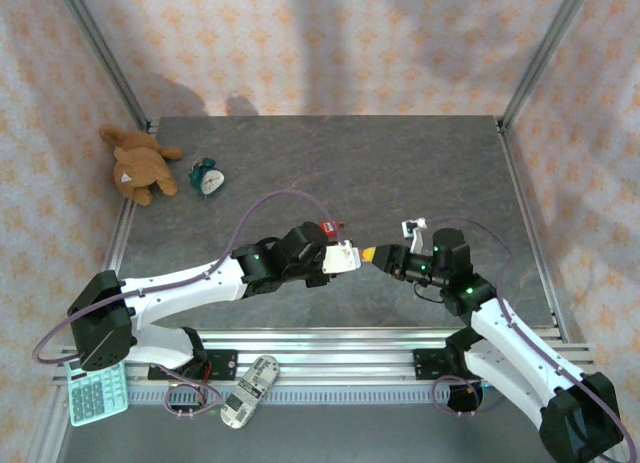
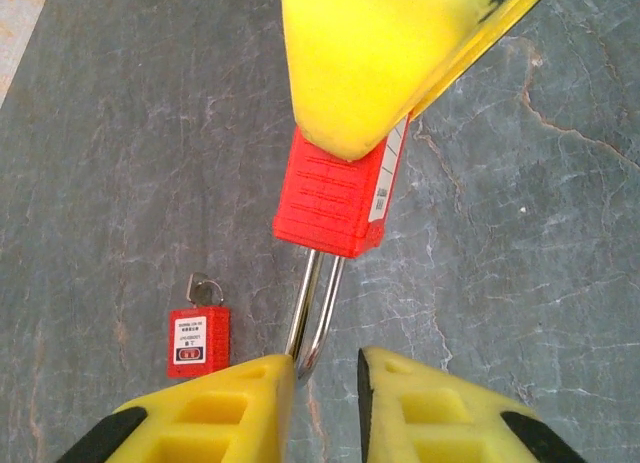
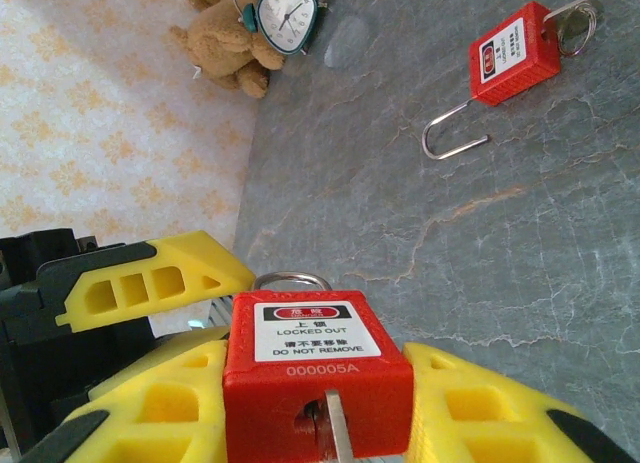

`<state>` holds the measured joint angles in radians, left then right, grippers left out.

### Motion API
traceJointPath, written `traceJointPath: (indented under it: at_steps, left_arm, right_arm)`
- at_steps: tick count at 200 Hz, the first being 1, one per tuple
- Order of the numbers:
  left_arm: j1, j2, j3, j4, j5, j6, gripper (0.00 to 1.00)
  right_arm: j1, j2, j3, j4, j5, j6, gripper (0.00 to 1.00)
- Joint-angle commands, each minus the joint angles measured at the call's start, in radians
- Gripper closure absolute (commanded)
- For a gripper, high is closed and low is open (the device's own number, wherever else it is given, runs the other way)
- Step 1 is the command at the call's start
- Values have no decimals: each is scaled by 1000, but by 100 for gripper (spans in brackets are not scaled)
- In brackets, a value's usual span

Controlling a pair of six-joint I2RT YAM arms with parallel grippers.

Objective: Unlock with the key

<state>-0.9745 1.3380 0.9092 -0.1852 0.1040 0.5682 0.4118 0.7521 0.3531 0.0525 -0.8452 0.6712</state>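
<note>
Your right gripper (image 3: 318, 388) clamped the padlock (image 3: 318, 343) by its body. Your left gripper (image 2: 325, 368) had its jaws narrow around the shackle (image 2: 316, 303), not yet pinching. The key (image 3: 572, 21) sat in the clamped padlock's keyhole. Pulling that shackle locked could wrench the padlock free.

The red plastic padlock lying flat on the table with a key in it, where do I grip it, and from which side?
Pinch the red plastic padlock across the two long edges of its body, coming straight down. It lies label-up on the grey table; the open steel shackle sticks out one end and the key the other, leaving those edges free.
</note>
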Motion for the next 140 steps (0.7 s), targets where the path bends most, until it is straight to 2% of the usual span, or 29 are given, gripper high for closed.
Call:
traceJointPath:
  at_steps: [1,42,59,115,140]
  left_arm:
    - [2,13,25,71,-37,0,70]
    - [2,10,19,90,-73,5,59]
    - [2,11,18,86,-66,13,59]
    - [1,27,20,56,-23,7,87]
    - [1,23,18,47,-29,8,90]
  right_arm:
    - [22,-23,3,40,-50,-6,74]
    - [24,-22,-3,35,-45,-7,74]
    - [26,-23,-2,36,-42,-5,74]
    - [27,-23,5,35,-28,-3,75]
    - [28,-23,6,30,-13,-5,75]
